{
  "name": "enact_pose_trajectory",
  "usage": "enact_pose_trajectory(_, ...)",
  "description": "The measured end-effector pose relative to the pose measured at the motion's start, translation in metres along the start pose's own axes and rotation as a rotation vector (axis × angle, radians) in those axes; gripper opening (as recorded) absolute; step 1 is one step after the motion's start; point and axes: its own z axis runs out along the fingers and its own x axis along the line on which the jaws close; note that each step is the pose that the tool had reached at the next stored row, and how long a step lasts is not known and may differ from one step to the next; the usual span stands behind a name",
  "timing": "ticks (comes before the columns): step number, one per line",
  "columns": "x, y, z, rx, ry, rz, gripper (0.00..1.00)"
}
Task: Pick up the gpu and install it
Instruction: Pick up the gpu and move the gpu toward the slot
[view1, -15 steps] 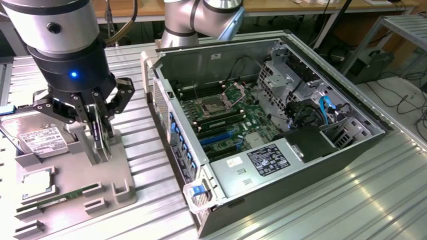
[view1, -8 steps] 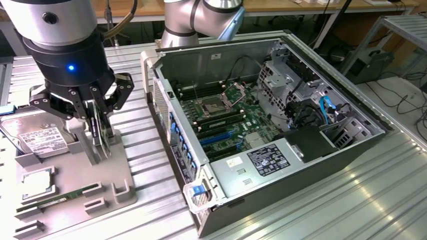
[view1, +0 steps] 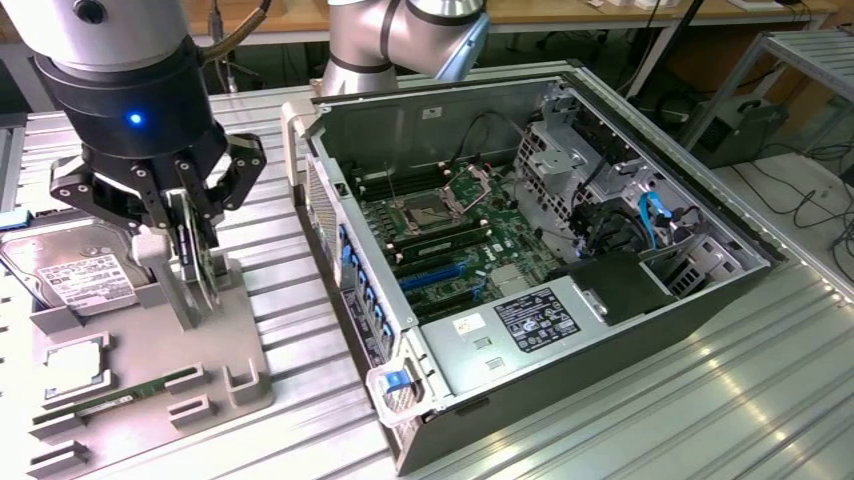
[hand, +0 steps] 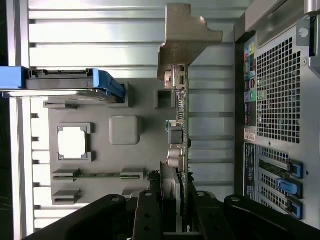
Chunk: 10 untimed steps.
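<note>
wrist view, gripper (hand: 175, 200) clamped on upright gpu (hand: 182, 115), card edge-on, fan face hidden

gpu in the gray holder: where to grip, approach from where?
Grip the gpu by its upper long edge, mid-length, coming straight down and clamping across its two flat faces. It stands on edge in the gray holder, thin side up. Stay off the silver bracket at one end.

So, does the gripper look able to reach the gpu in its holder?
Likely yes: the gripper sits right over the gpu, which stands on edge in the grey holder, with nothing between them.
</note>
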Motion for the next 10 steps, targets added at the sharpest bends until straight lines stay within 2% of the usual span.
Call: enact_pose_trajectory(10,-0.0001,0.0004,-0.0105,-0.0005,0.0007,0.000,0.28)
